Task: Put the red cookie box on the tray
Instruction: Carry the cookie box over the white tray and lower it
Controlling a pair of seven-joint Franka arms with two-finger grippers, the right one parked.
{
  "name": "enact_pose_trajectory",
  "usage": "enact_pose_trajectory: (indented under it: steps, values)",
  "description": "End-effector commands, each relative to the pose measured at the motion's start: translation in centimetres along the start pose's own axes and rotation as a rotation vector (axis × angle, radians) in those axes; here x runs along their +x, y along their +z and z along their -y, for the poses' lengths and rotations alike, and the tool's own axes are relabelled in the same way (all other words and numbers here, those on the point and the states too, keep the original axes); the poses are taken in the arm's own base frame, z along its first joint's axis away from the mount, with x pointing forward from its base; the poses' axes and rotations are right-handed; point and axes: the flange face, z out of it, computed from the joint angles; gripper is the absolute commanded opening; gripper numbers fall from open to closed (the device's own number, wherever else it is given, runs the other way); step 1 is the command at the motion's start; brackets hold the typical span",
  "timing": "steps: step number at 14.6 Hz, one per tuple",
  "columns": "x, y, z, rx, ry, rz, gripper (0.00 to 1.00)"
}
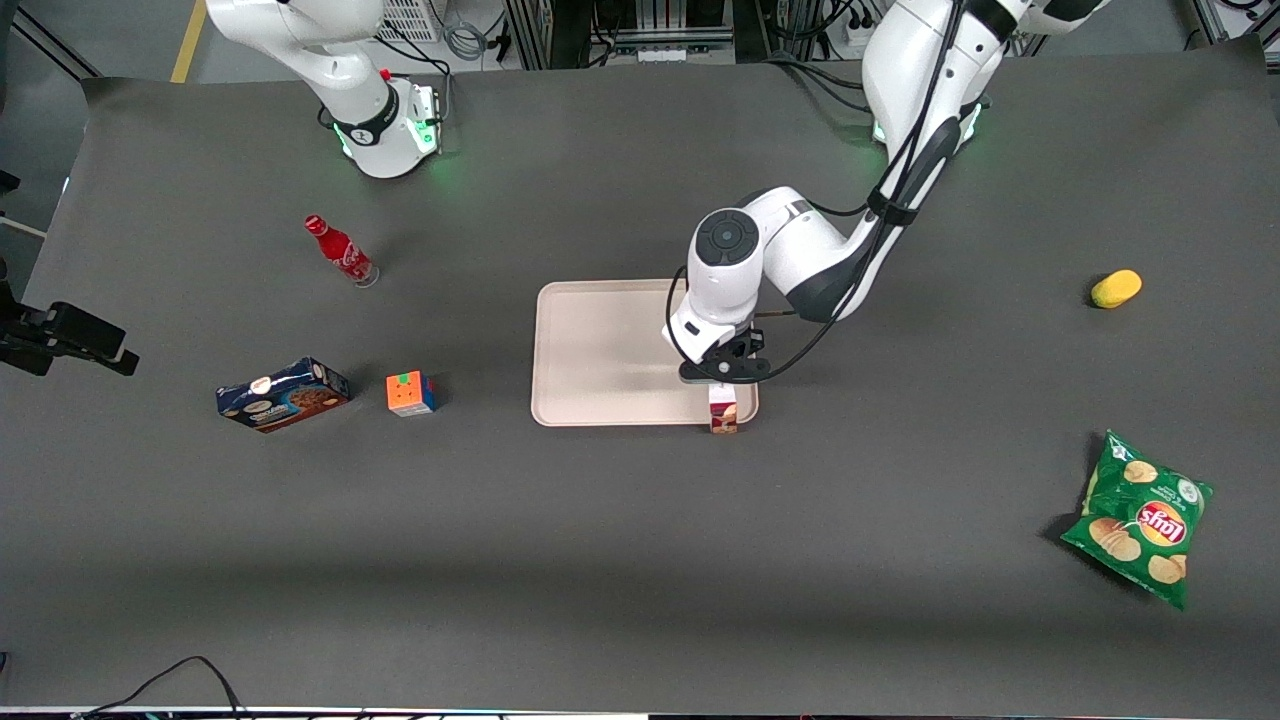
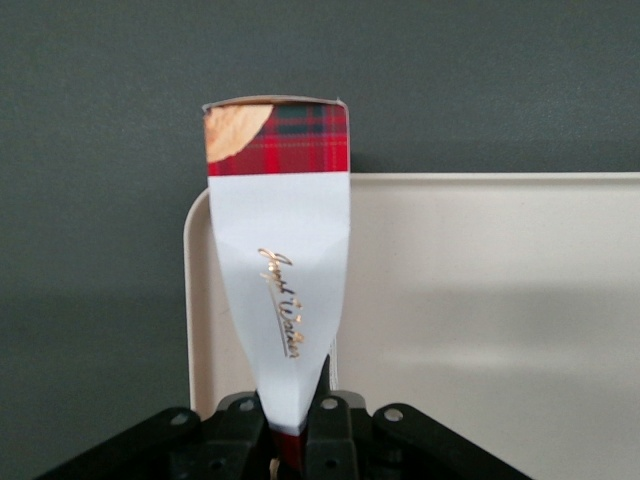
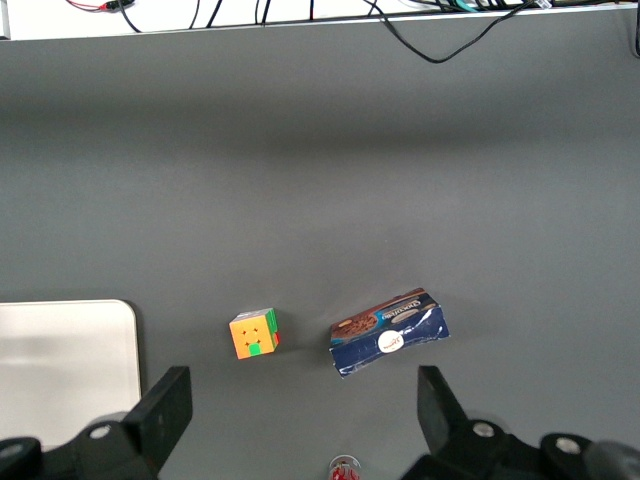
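1. Gripper (image 1: 722, 382) over the tray's corner nearest the front camera, toward the working arm's end – fingers (image 2: 330, 425) pinched onto the red cookie box (image 2: 280, 260).
2. Red cookie box held on end, hanging down from the pinch; white section with gold script squeezed narrow at the fingers, plaid end with a cookie picture pointing away from the wrist camera. In the front view, only its lower end (image 1: 723, 410) visible below the gripper.
3. Box end right at the tray (image 1: 600, 350) rim at that corner – touching or just above it, cannot tell which. Wrist view: box overlapping the tray (image 2: 480, 300) edge, partly over dark table (image 1: 640, 560).
4. Tray surface bare apart from the box at its corner.
5. Toward the parked arm's end: Rubik's cube (image 1: 411, 393) near the tray, blue cookie box (image 1: 283, 394) beside the cube, red soda bottle (image 1: 341, 250) farther from the front camera than both.
6. Toward the working arm's end, well apart from the tray: green chip bag (image 1: 1140, 518) and a yellow fruit (image 1: 1116, 289).
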Motion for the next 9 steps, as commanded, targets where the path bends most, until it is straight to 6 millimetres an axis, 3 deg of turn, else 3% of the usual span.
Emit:
enact_pose_trajectory:
  steps: [1, 3, 4, 6, 8, 9]
  values:
    - [-0.7, -0.7, 0.6, 0.011, -0.018, -0.02, 0.12]
    - [-0.9, -0.5, 0.7, 0.021, -0.029, -0.012, 0.15]
    - [-1.0, -0.5, 0.7, 0.024, -0.033, -0.009, 0.25]
    - [-1.1, -0.6, 0.7, 0.026, -0.053, -0.009, 0.53]
    - [-1.0, -1.2, 0.6, 0.021, -0.054, -0.018, 0.99]
    - [-0.9, -1.6, 0.7, 0.02, -0.055, -0.022, 1.0]
